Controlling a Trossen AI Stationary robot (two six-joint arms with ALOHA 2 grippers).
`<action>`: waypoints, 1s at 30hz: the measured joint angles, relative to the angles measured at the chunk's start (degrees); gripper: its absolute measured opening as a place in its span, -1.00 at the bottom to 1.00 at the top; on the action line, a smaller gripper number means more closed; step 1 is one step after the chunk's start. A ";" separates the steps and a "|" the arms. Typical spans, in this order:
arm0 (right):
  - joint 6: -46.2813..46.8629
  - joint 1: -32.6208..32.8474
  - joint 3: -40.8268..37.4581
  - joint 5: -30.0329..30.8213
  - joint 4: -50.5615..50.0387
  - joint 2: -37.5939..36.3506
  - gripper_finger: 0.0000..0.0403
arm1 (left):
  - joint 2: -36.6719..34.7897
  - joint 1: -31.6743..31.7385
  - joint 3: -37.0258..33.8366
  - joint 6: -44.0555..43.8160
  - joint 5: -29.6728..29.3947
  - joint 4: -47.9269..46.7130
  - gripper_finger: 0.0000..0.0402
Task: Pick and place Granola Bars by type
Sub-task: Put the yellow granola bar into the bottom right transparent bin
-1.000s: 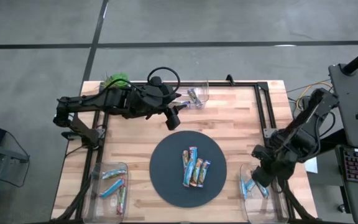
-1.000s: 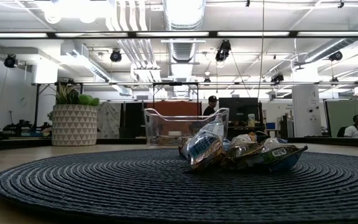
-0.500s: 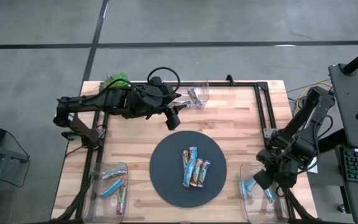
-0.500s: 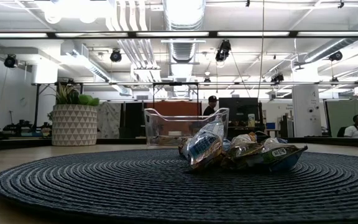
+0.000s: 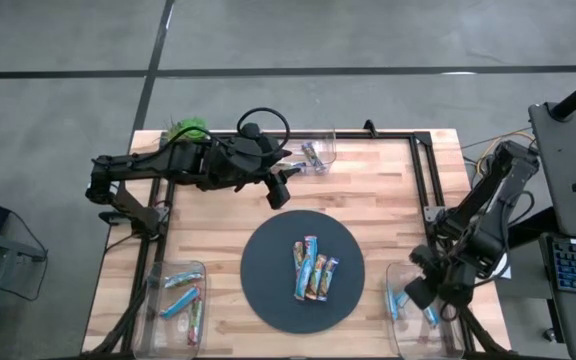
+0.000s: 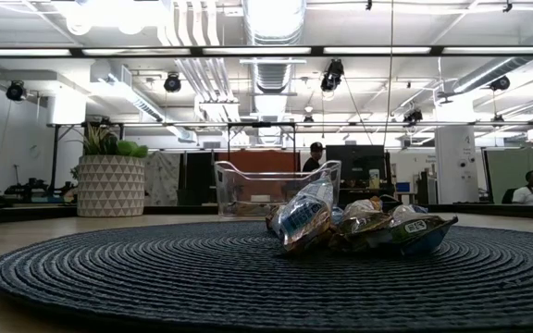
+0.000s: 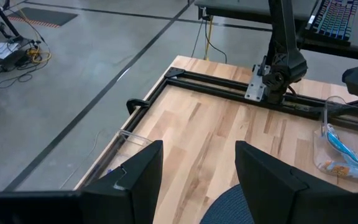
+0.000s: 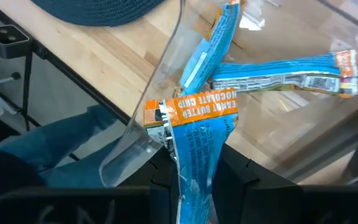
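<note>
My right gripper (image 5: 420,292) is over the clear bin (image 5: 400,322) at the table's near right, shut on a blue granola bar (image 8: 194,134) with an orange end. Two more blue bars (image 8: 278,70) lie flat on that bin's floor. Several bars (image 5: 311,268) lie in a loose heap on the round dark mat (image 5: 268,290); in the low view they (image 6: 359,227) rest on its middle. My left gripper (image 5: 280,190) hangs open above the table by the mat's far edge and touches nothing; its fingers (image 7: 138,177) show apart in its own wrist view. My right gripper pinches the blue bar between its two fingers (image 8: 236,180), partway along the wrapper (image 8: 194,163). The fingers slant steeply down and lie along the bar. The orange printed end (image 8: 191,111) sticks out past the fingertips, by the bin's clear wall (image 8: 160,81); whether it touches that wall I cannot tell.
A clear bin (image 5: 320,150) with two bars stands at the far edge, and another (image 5: 178,300) with several bars at the near left. A dark rail frame (image 5: 423,170) runs along the table's far and right sides. A potted plant (image 6: 111,176) stands on the table at its far left corner.
My right gripper has sunk and gone toward the table's near edge over the near-right bin, rolling as it went. The blue bar has gone with it, still between the fingers.
</note>
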 joint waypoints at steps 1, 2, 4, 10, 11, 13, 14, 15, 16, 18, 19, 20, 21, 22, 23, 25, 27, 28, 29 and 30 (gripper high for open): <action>0.02 0.00 0.00 0.00 0.35 0.25 -0.71 | 0.00 0.02 0.00 0.00 0.00 0.00 -0.09; 0.02 0.00 0.00 0.00 0.71 0.50 -0.71 | 0.00 0.02 0.00 0.00 -0.01 0.00 -0.09; 0.02 0.00 0.00 0.00 1.85 1.11 -0.71 | 0.00 0.01 0.00 -0.01 -0.02 0.00 -0.09; -0.03 0.01 0.00 -0.08 4.02 2.89 -0.71 | 0.00 0.02 0.00 -0.02 -0.02 0.00 -0.09; -0.15 0.00 0.00 -0.19 4.03 3.09 -0.71 | 0.00 0.01 0.00 -0.02 -0.02 0.00 -0.09; -0.17 0.00 0.00 -0.45 4.08 3.40 -0.71 | 0.00 0.01 0.00 -0.02 -0.02 0.00 -0.09; -0.15 0.00 0.00 -0.48 4.09 3.45 -0.71 | 0.00 0.01 -0.01 -0.02 -0.02 0.00 -0.09; -0.13 0.00 0.00 -0.55 4.09 3.46 -0.71 | 0.00 0.00 0.00 -0.04 -0.02 0.00 -0.09; -0.13 0.00 0.00 -0.55 4.16 3.43 -0.71 | 0.00 0.01 -0.02 -0.04 -0.02 0.00 -0.09; -0.14 0.00 0.00 -0.57 4.19 3.43 -0.71 | 0.00 0.01 -0.02 -0.05 -0.02 0.00 -0.09; -0.15 0.00 0.00 -0.57 4.20 3.43 -0.71 | 0.00 0.00 -0.02 -0.05 -0.02 0.00 -0.09; -0.15 0.00 0.00 -0.58 4.21 3.43 -0.71 | 0.00 0.00 -0.02 -0.04 -0.02 0.00 -0.09; -0.15 0.00 0.00 -0.57 4.19 3.43 -0.71 | 0.00 0.00 -0.02 -0.07 -0.02 0.00 -0.09; -0.15 0.00 0.00 -0.59 4.19 3.43 -0.71 | 0.00 0.00 -0.02 -0.09 -0.02 0.00 -0.09; -0.15 0.00 0.00 -0.59 4.19 3.43 -0.71 | 0.00 0.02 -0.02 -0.13 -0.02 0.00 -0.09; -0.15 0.00 0.00 -0.59 4.19 3.43 -0.71 | 0.00 0.02 -0.02 -0.15 -0.02 0.00 -0.09; -0.17 0.00 0.00 -0.59 4.18 3.43 -0.71 | 0.00 0.00 -0.02 -0.17 -0.02 0.00 -0.09; -0.23 0.00 0.00 -0.59 4.19 3.41 -0.71 | 0.00 0.01 -0.02 -0.17 -0.02 0.00 -0.09; -0.35 0.00 0.00 -0.59 4.19 3.41 -0.71 | 0.00 0.01 -0.02 -0.17 -0.02 0.00 -0.09; -0.41 0.00 0.00 -0.61 4.17 3.41 -0.71 | 0.00 0.02 -0.02 -0.20 -0.02 0.00 -0.09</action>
